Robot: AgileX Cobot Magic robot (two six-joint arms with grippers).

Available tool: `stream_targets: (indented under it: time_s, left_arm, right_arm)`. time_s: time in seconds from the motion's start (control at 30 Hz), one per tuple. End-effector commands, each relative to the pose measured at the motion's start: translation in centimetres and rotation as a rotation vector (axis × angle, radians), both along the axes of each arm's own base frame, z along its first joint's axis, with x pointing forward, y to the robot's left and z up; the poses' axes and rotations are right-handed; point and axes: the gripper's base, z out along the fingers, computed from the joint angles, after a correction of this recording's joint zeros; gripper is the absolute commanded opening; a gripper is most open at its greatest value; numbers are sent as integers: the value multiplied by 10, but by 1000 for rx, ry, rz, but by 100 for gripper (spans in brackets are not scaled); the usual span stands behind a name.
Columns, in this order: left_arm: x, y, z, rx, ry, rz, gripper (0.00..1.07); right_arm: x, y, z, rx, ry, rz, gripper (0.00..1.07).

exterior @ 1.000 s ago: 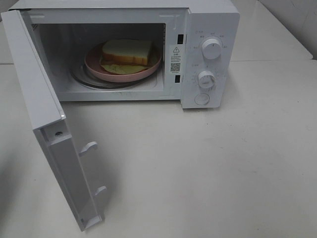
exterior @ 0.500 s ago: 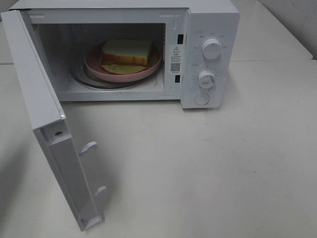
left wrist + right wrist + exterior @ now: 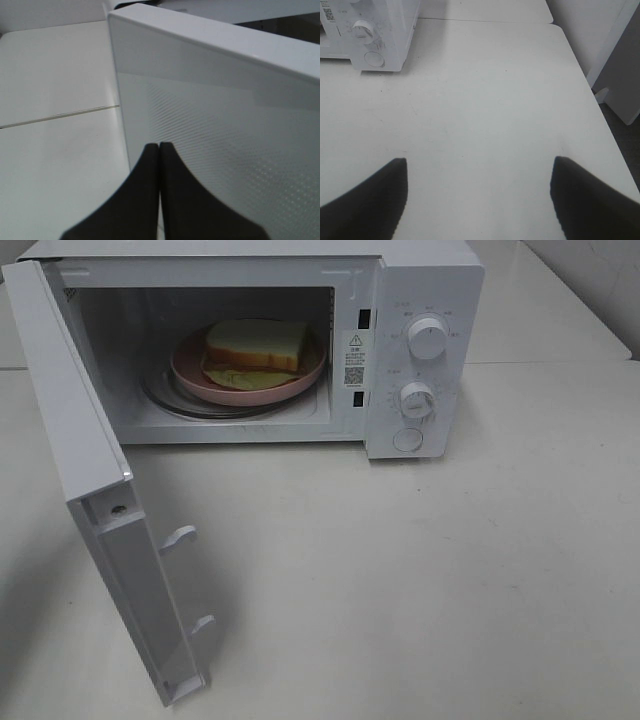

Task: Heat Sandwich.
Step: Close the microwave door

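Microwave, door swung open; sandwich, white bread, on pink plate inside; left gripper pressed together, right gripper spread.

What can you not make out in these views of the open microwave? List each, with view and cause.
Dial markings, exterior high view: too small to read.
Sandwich filling, same view: too small and dim to tell layers.
Whether the left hand touches the door, left wrist view: blurred, too close.
Both arms, exterior high view: outside the frame.

i can't read the tiny dial labels, sandwich filling too small to tell, microwave top cropped
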Motion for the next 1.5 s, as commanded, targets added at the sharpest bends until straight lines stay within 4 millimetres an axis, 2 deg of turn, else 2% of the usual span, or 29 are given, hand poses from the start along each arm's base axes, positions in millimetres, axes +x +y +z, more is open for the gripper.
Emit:
stream_targets:
  time_s: [0.03, 0.17, 0.37, 0.63, 0.93, 1.07, 1.23, 1.37, 1.5]
  left_arm:
    - [9, -7, 2, -53, -25, -61, 0]
    - [15, -15, -2, -65, -24, -104, 0]
    - [25, -42, -6, -34, -22, -196, 0]
    - [37, -62, -9, -71, -15, -201, 0]
    - [47, -94, -10, -86, -18, -261, 0]
    - [52, -118, -7, -125, -26, -275, 0]
    - [55, -131, -5, -106, -33, -287, 0]
    - [59, -155, -5, -92, -17, -292, 0]
    - [60, -166, -3, -102, -23, -296, 0]
  right_arm:
    - [-4, 0, 1, 5, -40, -10, 76]
    - [-4, 0, 1, 5, -40, -10, 76]
    - [-4, 0, 1, 5, -40, -10, 76]
    - [-4, 0, 1, 5, -40, -10, 76]
    - [-4, 0, 1, 4, -40, -10, 76]
    - [-4, 0, 1, 4, -40, -10, 76]
    - [-4, 0, 1, 4, -40, -10, 76]
    - [-4, 0, 1, 4, -40, -10, 76]
    - [-4, 0, 1, 4, -40, -10, 76]
